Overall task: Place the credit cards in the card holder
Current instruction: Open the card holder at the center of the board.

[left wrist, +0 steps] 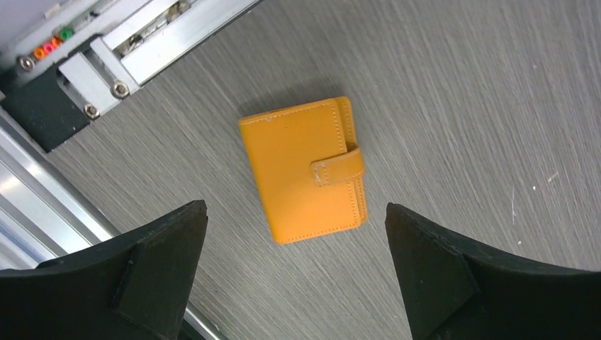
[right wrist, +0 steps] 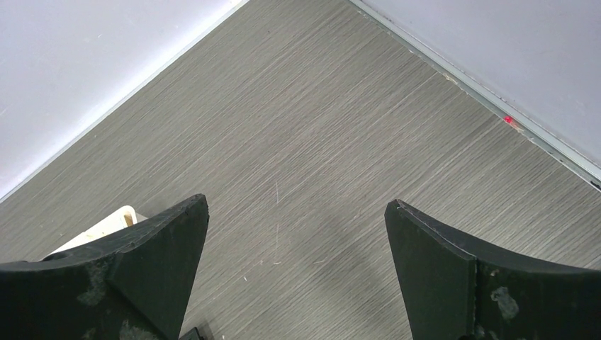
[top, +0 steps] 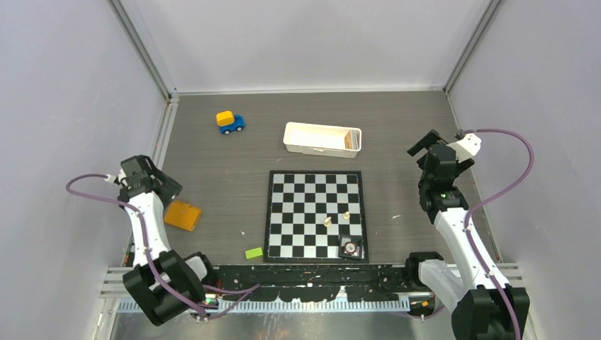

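Progress stands at nothing: card holder [left wrist: 305, 170] lies strapped shut on the bench [top: 212, 163], at nine o'clock from the chessboard [top: 298, 191], beneath left claw [left wrist: 295, 206], jaws apart. Right claw [right wrist: 296, 202], at three o'clock, gapes empty. Credit cards stand in the white tray; all loading remains.

Matt stitched leather-look card holder [left wrist: 303, 170]

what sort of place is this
Probably a robot test cell: grey walls enclose the table, a left arm and right arm stand at its near edge, plus a chessboard and toy car.
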